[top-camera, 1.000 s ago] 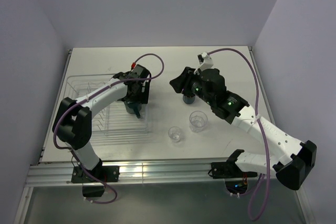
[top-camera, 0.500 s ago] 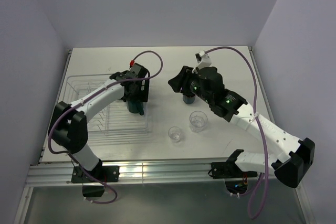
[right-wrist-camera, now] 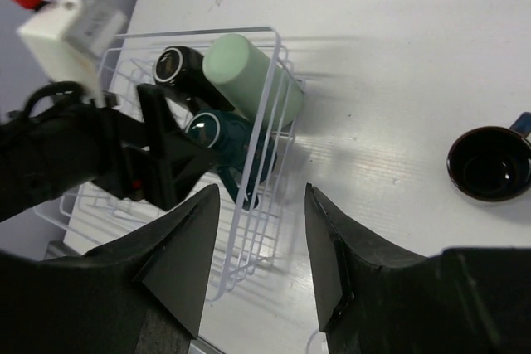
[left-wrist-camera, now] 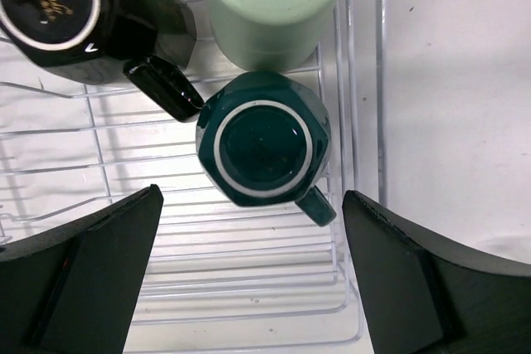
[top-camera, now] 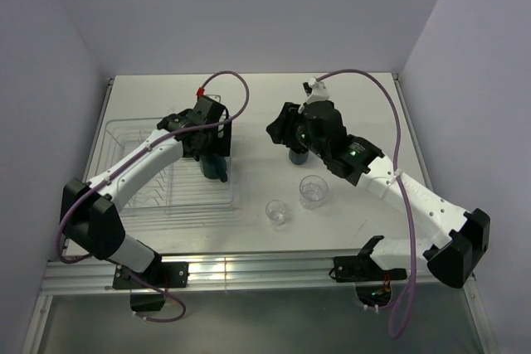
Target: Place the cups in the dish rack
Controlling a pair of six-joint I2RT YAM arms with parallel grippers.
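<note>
Top external view: the clear dish rack (top-camera: 124, 134) sits on the left half of the desk (top-camera: 365, 97). The left gripper (top-camera: 207, 150) hangs over the rack's right end.

Left wrist view — its fingers (left-wrist-camera: 91, 271) are spread wide, one on each side of a dark green mug (left-wrist-camera: 264, 140) and clear of it; nothing is gripped. This mug stands base up in the rack, just beside the rack's right wall. Just beyond it are a mint green tumbler (left-wrist-camera: 270, 6), closed end up, and a black mug (left-wrist-camera: 75, 6), base up, with its handle pointing toward the green mug.

The right gripper (top-camera: 275, 130) hovers near the desk's centre. Right wrist view — its fingers (right-wrist-camera: 182, 263) stand partly apart with nothing between them. A navy mug (right-wrist-camera: 488, 163) stands mouth up on the desk beside that gripper, outside the rack and well apart from it. A clear tumbler (top-camera: 313, 191) and a second clear tumbler (top-camera: 278, 211) stand upright toward the desk's near edge, right of the rack, near each other but not touching.
</note>
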